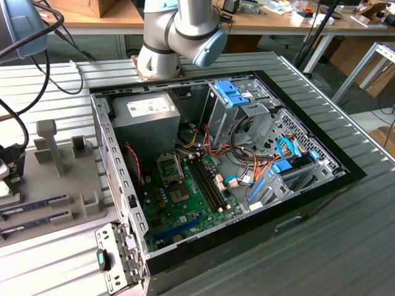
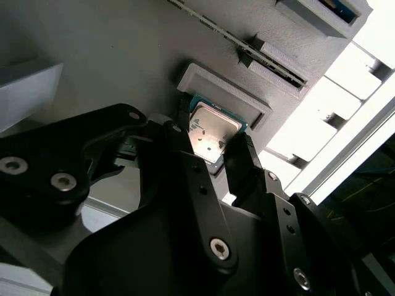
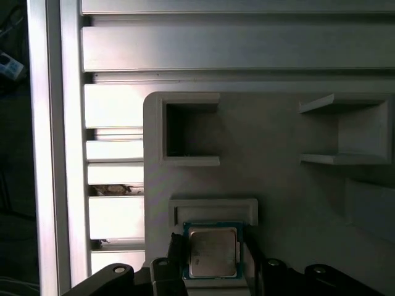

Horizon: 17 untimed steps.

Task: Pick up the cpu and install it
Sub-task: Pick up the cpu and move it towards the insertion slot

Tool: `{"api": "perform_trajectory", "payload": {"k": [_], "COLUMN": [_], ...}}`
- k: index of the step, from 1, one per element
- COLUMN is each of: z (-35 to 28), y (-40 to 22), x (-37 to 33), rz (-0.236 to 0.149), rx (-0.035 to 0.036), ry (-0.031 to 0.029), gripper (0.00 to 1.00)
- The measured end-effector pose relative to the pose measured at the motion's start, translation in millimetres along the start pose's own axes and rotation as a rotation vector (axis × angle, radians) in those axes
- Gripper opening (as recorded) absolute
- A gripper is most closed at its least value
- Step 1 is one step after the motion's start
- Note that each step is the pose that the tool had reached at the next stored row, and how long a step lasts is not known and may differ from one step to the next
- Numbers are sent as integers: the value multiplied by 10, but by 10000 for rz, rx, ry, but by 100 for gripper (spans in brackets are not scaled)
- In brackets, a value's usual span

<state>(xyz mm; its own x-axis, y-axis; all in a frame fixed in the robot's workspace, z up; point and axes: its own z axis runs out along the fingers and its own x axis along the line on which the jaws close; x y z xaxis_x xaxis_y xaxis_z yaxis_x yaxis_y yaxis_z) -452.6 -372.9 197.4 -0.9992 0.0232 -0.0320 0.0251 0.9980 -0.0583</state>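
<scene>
The cpu (image 3: 212,251) is a small square chip with a silvery top and a thin green rim. It lies flat on a grey moulded holder tray (image 3: 278,203), just below a raised lip (image 3: 213,206). My gripper (image 3: 213,250) straddles it, one black finger (image 3: 176,250) against each of two opposite edges. In the second wrist view the cpu (image 2: 213,132) sits between the same fingers (image 2: 241,154) of the gripper (image 2: 210,132). The open computer case (image 1: 117,154) holds the green motherboard with its socket (image 1: 170,168).
Ribbed aluminium table rails (image 3: 185,55) run beside the tray. The tray (image 1: 55,185) stands at the exterior view's left with long dark memory sticks (image 1: 37,203). A grey power-supply box (image 1: 145,114) and drive cages (image 1: 247,111) fill the case's far side. The arm's joints (image 1: 179,31) rise behind it.
</scene>
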Motion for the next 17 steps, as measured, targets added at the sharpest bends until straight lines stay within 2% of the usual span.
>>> {"api": "perform_trajectory", "payload": {"k": [5, 17], "z": [-48, -103], "y": [-2, -6], "x": [-2, -3], "rz": [1, 0], "rx": [-1, 0], "ry": [-2, 0], "gripper": [47, 47]}}
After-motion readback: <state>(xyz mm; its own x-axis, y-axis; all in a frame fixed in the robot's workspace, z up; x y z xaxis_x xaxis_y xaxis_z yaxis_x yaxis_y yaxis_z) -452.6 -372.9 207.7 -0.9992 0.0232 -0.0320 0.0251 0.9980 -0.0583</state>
